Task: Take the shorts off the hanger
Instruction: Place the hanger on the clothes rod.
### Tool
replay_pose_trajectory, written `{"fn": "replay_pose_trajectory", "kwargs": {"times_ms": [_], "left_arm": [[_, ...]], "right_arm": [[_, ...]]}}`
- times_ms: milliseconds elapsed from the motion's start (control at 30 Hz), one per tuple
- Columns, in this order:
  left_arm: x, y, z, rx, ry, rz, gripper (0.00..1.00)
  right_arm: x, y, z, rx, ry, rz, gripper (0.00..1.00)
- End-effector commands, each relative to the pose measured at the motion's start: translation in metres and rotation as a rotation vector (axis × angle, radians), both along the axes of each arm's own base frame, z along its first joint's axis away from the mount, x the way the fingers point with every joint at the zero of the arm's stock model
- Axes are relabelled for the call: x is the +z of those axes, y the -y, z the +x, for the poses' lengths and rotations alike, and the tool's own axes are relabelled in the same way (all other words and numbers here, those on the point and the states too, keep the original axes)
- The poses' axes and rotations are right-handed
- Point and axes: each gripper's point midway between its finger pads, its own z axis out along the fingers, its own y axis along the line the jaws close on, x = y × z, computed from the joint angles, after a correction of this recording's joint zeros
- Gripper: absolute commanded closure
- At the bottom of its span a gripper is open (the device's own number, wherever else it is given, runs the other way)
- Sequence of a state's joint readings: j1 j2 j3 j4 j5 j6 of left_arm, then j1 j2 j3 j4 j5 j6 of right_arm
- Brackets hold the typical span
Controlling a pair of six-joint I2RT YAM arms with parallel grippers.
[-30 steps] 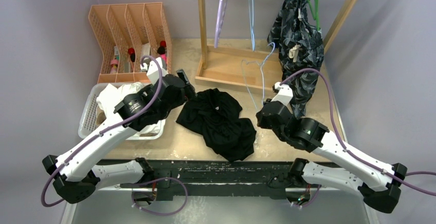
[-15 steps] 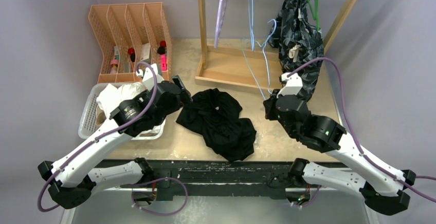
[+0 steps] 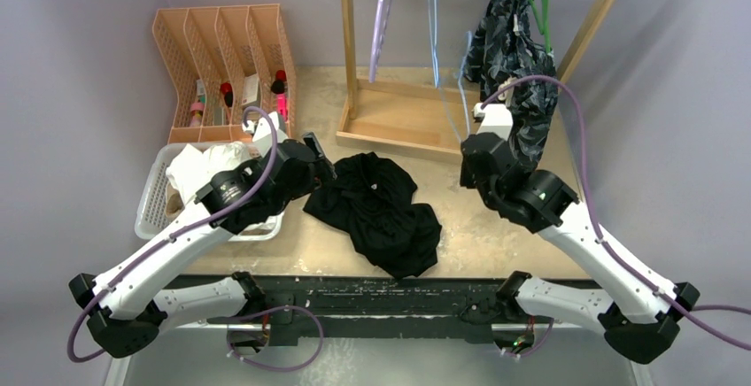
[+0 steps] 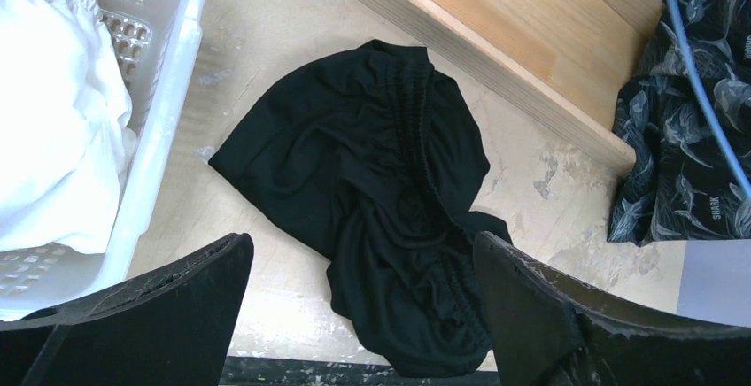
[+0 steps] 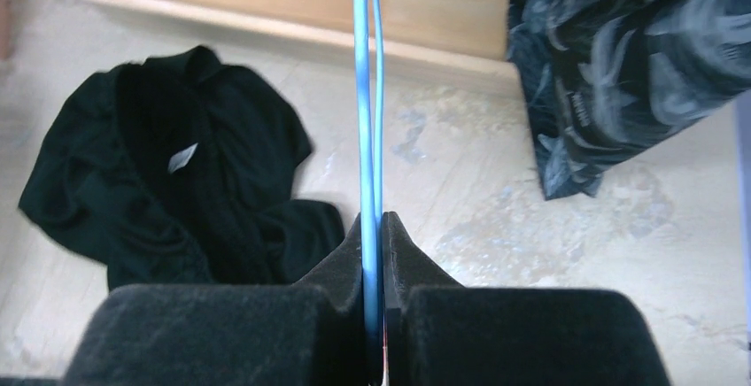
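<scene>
The left arm (image 3: 168,258), white links with black joints, reaches forward from its base at the near left, elbow bent and wrist tipped downward. The left claw (image 4: 361,258), two black fingers, stands wide open, its fingers well apart. The right arm (image 3: 602,249), of the same build, stretches farther back. The right claw (image 5: 372,227) is pinched tight on a thin blue wire hanger (image 5: 365,94).
</scene>
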State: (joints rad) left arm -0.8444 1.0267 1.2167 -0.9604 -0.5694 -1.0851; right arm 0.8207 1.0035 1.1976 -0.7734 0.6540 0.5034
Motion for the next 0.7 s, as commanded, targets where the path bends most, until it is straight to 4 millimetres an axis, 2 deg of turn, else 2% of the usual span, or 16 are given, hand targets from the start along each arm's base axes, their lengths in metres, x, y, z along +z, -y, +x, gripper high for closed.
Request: {"fn": "replay_pose_trajectory", "kwargs": {"times_ms": [0,100,233,433,567,667], "left_arm": [[0.002,0.002,0.001,0.0,0.0,-0.011,0.07],[0.014,-0.003,0.002,0.027,0.023,-0.03,0.07],[0.03,0.001,0.002,-0.001,0.071,-0.075,0.07],[0.039,-0.006,-0.004,0.012,0.09,-0.109,0.02],[0.053,-0.012,-0.006,0.02,0.156,-0.164,0.0],[0.055,-0.012,-0.006,0.018,0.162,-0.173,0.0]], "right_arm": [[0.027,0.02,0.016,-0.027,0.054,-0.016,1.0],[0.033,0.018,0.021,-0.014,0.061,0.001,1.0],[0.054,0.02,0.026,-0.02,0.115,0.021,1.0],[0.114,0.035,0.019,-0.074,0.298,0.143,1.0],[0.124,0.04,0.02,-0.065,0.3,0.084,1.0],[0.129,0.035,0.027,-0.051,0.311,0.057,1.0]]}}
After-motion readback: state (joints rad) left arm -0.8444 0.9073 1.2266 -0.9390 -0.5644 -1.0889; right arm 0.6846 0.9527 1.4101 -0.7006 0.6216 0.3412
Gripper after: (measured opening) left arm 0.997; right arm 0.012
